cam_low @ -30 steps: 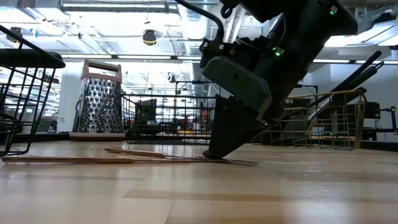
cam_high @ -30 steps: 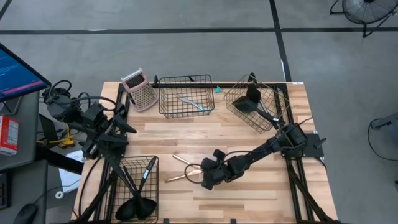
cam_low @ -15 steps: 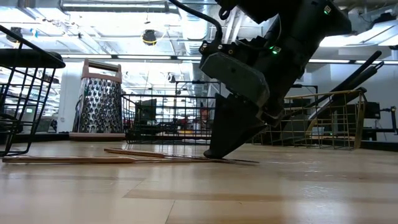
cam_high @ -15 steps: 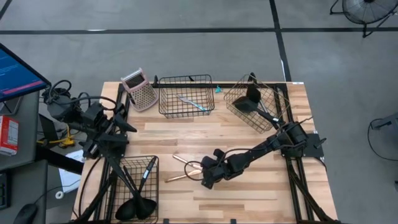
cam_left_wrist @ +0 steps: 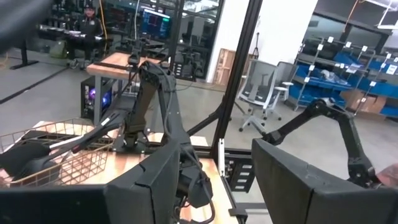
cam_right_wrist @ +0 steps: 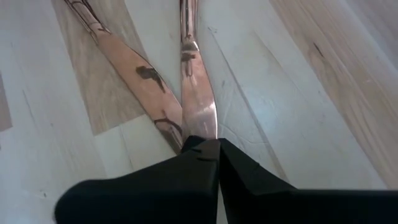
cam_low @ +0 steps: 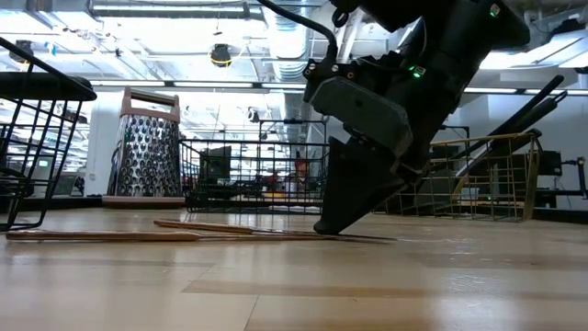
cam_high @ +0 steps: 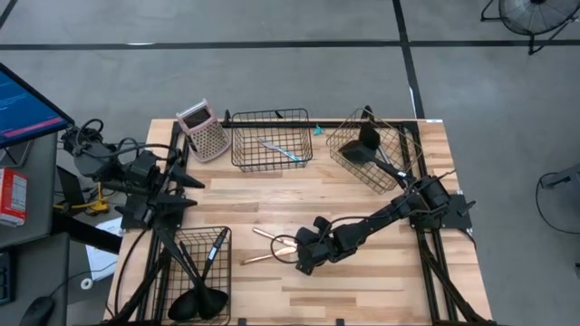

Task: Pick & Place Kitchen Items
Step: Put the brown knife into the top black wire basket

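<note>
Where the two slim copper-coloured pieces cross near the middle of the bench, the right hand is down on them, its two dark fingers pressed together with no gap visible, right at the point where the blades meet. Whether a blade tip is pinched between them cannot be told; the tips vanish under the fingers. In the high view the pieces lie flat just left of the right hand, centre-lower frame, with the handles fanning away toward the left.

They look thin, stiff and light, with a polished surface that is likely slippery and sits flush on the wood, so getting under an edge will be hard. A grip on the thicker handle would probably hold better than on the flat blade.

Farther out, black utensils stand in the black wire basket at lower left. The left hand waits at the left edge, fingers apart.
</note>
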`<state>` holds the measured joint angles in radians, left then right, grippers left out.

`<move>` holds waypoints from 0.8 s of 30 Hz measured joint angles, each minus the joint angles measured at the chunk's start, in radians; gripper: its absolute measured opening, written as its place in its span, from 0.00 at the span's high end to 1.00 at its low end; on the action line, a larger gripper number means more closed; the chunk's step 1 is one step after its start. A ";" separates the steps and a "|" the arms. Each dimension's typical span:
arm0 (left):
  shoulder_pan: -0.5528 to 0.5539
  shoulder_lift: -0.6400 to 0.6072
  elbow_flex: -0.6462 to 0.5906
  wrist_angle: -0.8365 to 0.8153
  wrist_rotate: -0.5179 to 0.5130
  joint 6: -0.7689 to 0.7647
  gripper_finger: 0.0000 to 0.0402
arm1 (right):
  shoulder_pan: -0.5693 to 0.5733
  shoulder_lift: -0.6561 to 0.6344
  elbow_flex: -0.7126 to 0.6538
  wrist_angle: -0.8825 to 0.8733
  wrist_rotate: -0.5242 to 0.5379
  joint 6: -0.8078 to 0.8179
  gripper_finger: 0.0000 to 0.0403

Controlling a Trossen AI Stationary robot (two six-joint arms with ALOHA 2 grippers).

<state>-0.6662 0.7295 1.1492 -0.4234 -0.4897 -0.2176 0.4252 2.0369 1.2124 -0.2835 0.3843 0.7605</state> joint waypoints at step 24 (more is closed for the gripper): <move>0.376 0.290 0.000 -0.196 0.330 0.042 0.44 | 0.017 -0.003 0.081 -0.033 0.007 0.026 1.00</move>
<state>-0.2898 1.0191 1.1492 -0.6193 -0.1595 -0.1761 0.4421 2.0335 1.2937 -0.3161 0.3917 0.7863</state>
